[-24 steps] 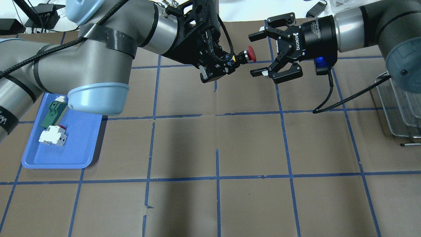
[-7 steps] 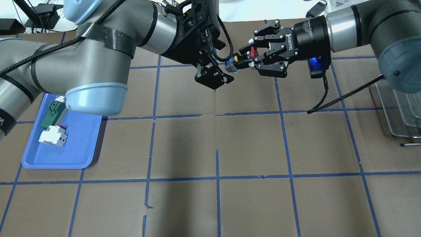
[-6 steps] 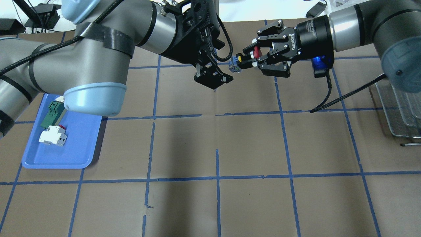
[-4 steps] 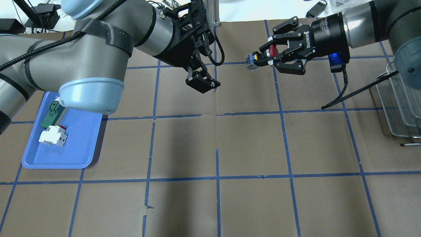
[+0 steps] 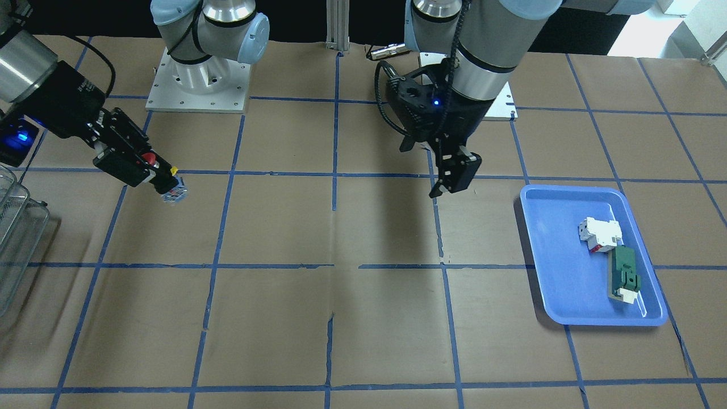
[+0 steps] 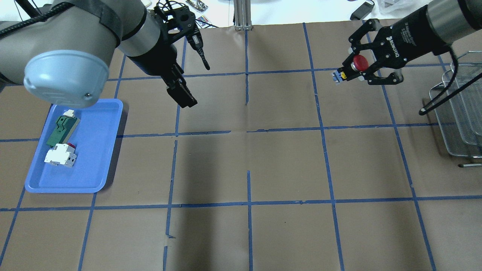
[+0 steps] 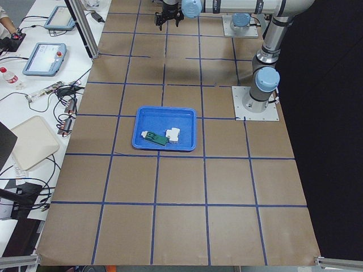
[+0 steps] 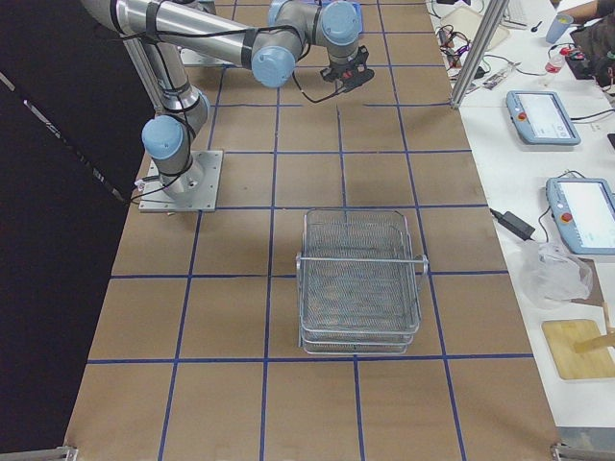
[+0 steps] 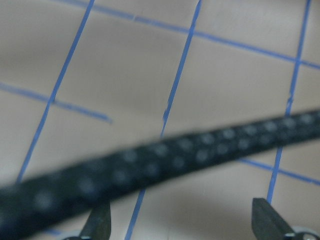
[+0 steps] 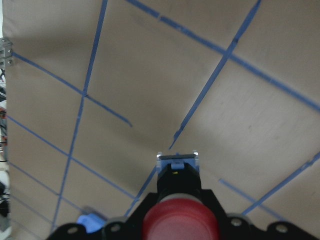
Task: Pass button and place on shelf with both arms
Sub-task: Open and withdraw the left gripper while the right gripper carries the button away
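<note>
Nearest, the blue tray (image 6: 94, 150) sat at the left with a white block (image 6: 60, 155) and a green part (image 6: 60, 130) in it. The shelf (image 8: 360, 288) stood at the right edge. Farther back, the left gripper (image 6: 199, 87) hung empty, jaws spread. Well to its right, the right gripper (image 6: 349, 69) clamped the button (image 6: 359, 63) above the table (image 6: 286, 165), near the shelf.

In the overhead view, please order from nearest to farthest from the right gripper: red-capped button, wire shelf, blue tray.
1. Nearest: red-capped button, held in the right gripper.
2. Next: silvery wire shelf, right edge.
3. Farthest: blue plastic tray, far left.
</note>
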Robot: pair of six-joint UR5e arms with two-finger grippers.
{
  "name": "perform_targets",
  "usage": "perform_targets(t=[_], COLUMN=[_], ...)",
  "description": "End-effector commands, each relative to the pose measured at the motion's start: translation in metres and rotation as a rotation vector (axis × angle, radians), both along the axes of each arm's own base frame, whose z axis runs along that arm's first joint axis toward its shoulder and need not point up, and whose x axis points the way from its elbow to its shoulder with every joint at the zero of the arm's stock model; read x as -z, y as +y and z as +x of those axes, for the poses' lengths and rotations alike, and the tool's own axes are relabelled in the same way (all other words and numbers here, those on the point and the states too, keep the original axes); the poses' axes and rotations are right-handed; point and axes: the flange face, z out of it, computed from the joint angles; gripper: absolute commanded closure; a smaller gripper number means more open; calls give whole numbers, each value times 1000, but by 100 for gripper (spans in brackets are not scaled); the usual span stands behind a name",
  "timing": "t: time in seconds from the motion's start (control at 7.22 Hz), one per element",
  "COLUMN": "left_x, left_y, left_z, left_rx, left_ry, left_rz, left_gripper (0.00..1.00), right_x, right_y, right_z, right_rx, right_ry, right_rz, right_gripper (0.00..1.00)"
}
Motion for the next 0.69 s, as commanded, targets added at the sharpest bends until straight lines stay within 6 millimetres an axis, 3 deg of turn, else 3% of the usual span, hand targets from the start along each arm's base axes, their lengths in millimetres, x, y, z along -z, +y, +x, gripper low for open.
perform_targets(t=[0.0,0.14,0.28,0.42,0.55], left_x=[-7,3,-3,-8,-5], left_y=[-8,-13,-13,-17,-16], left_z=[42,71,83,86,91], left_rx=[-180,-295,-376,-438,-561], left_ry=[-93,-157,-158,-152,-150], left_rz=[15,33,30,23,41], left_gripper=[0,0,0,0,0], right_x=[0,1,0,0,9], right_y=[6,8,10,11,-1], right_z=[-62,-101,-141,-173,-198], right_rx=[-235,-356,-420,-442,-509], right_ry=[259,399,492,594,731], right_rz=[-89,-128,-158,-148,-142], right_gripper=[100,100,100,100,100])
